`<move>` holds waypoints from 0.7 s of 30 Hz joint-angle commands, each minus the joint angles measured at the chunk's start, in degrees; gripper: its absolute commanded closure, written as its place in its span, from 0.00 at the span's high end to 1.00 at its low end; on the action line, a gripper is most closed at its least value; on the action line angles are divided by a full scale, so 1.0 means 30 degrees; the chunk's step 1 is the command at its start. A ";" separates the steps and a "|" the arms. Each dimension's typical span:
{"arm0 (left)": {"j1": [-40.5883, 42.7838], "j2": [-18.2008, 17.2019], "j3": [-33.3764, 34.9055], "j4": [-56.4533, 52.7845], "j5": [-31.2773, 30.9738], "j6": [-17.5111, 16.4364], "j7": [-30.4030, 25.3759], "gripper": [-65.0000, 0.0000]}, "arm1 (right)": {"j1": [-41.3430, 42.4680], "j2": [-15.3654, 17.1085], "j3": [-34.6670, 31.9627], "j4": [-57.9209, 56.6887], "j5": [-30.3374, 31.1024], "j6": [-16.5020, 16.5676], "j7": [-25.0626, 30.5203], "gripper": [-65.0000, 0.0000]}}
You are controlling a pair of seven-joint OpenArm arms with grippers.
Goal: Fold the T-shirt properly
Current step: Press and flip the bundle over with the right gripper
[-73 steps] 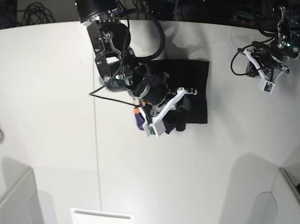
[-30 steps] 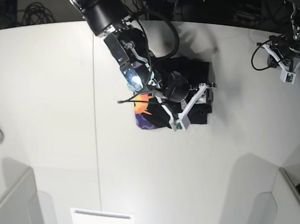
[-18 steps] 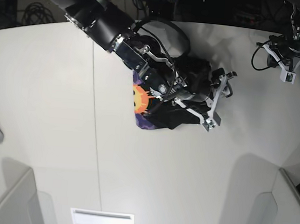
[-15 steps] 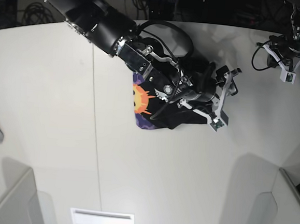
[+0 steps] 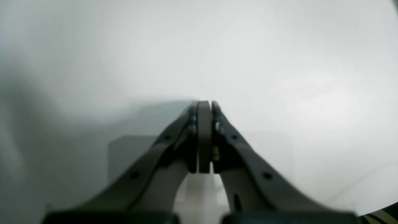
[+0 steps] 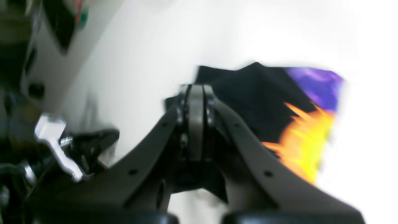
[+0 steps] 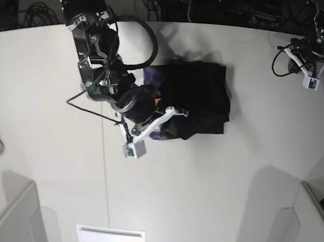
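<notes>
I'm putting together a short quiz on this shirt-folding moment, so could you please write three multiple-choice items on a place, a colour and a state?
1. Where is the left hand in the base view?
A. Over the T-shirt
B. Near the table's far right corner, away from the T-shirt
C. Beside the grey cloth

2. Which colours does the T-shirt print show in the right wrist view?
A. Orange-yellow and purple
B. Green and red
C. Blue and white

3. How do the right hand jaws stand?
A. Wide open
B. Closed together
C. Out of view

Answers:
1 B, it hangs over bare table by the far edge.
2 A, a flaming sun beside a purple patch.
3 B, the pads meet with no gap, at the black cloth's edge.
</notes>
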State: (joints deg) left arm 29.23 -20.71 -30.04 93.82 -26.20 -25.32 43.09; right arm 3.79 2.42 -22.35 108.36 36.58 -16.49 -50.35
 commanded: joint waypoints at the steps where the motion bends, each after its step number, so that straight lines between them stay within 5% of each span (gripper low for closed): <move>1: 0.0058 -0.0320 -0.0169 0.0214 -0.0162 0.0016 -0.0254 0.00 | 0.0011 -0.0116 0.0431 -0.0060 0.0218 0.0120 0.0035 0.00; 13: 0.0058 -0.0320 -0.0169 0.0272 -0.0162 0.0016 -0.0254 0.00 | 0.1124 -0.0116 -0.2089 -0.4807 0.0159 0.0032 0.0094 0.00; 21: 0.0058 -0.0320 -0.0169 0.0214 -0.0162 0.0016 -0.0254 0.00 | 0.2677 -0.2138 -0.3671 -0.7093 0.0130 0.0003 0.0123 0.00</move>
State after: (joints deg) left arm 29.26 -20.82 -30.02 93.82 -26.33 -25.30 43.09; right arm 10.37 -3.49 -33.54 86.04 36.56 -16.69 -50.87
